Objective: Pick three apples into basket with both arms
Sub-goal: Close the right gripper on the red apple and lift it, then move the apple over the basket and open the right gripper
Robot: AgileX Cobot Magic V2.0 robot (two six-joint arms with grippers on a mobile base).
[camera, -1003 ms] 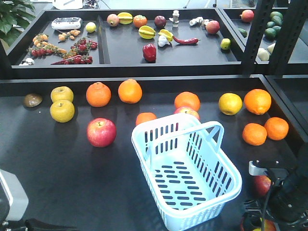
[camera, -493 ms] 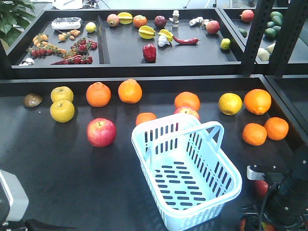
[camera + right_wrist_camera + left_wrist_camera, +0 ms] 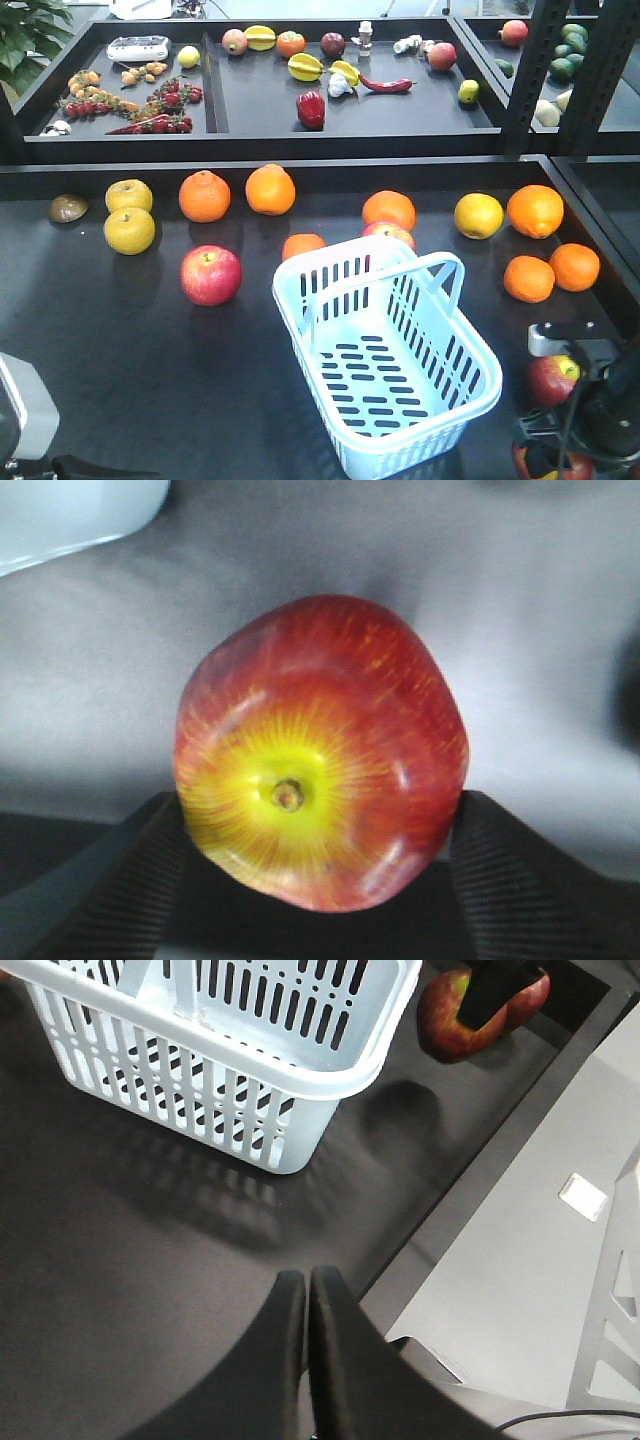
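Bare tabletop (image 3: 120,370) lay open left of the basket (image 3: 430,435), up to one apple (image 3: 210,275). The raised handle (image 3: 445,260) spanned the basket's far half; its near half stood open from above. Behind it an orange (image 3: 302,245) and a second apple (image 3: 390,232) crowded the rim; the right arm (image 3: 610,410) blocked the right side.

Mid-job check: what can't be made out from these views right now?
Front view: bottom apple, cut by the frame edge, crossed by the right arm.
Front view: apple behind the basket, lower part hidden by the basket's rim.
Left wrist view: held apple, just below the top edge, partly behind the right arm's finger.
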